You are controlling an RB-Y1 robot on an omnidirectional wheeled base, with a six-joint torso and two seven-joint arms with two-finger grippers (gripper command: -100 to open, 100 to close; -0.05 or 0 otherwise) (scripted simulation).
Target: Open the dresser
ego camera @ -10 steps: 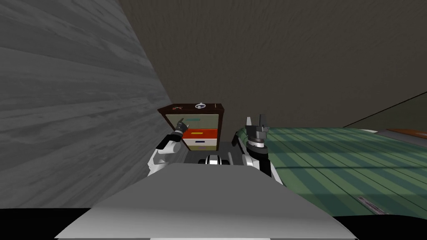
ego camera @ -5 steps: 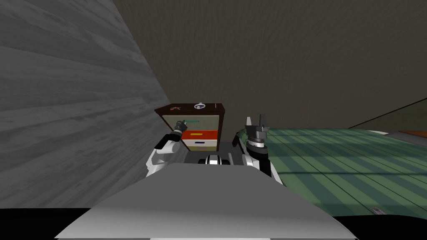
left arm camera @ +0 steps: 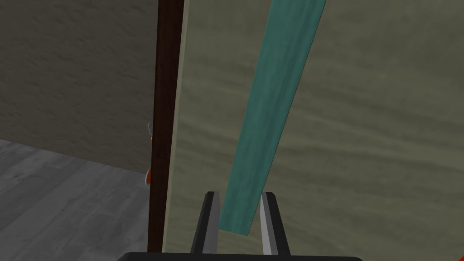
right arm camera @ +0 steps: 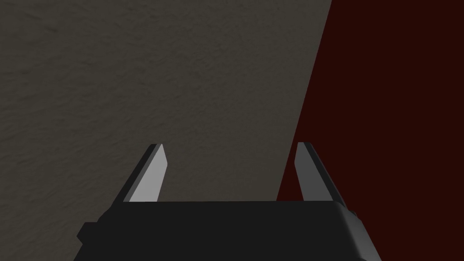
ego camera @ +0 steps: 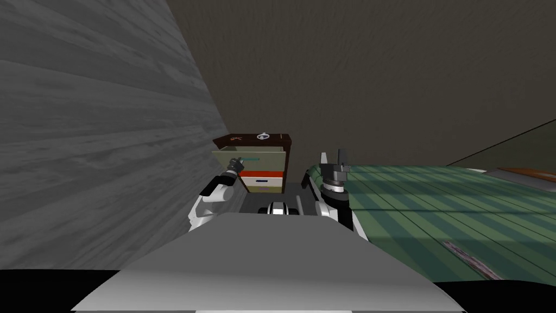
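Observation:
A small dresser [ego camera: 287, 163] with a dark brown frame stands in the room's corner ahead of me. It has an olive top drawer [ego camera: 266, 163], an orange middle drawer [ego camera: 263, 174], a white one below it and an olive-yellow bottom drawer. The top drawer is pulled out a little and overhangs the orange one. My left gripper [ego camera: 237, 162] is shut on that drawer's teal bar handle [ego camera: 251, 159]. In the left wrist view its fingers [left arm camera: 209, 217] press both sides of the handle's end [left arm camera: 267, 118], in front of the olive drawer front [left arm camera: 362, 136]. My right gripper [ego camera: 332, 158] stands raised and open beside the bed, holding nothing [right arm camera: 231, 154].
A bed with a green striped cover [ego camera: 434, 206] fills the right side, close to the dresser. A grey plank wall [ego camera: 98, 152] runs along the left. A small round object [ego camera: 263, 136] and another small item [ego camera: 235, 139] lie on the dresser top.
My left gripper has gone from open to shut on the teal handle. The top drawer has since slid out toward me, covering more of the orange drawer. The right arm is unchanged.

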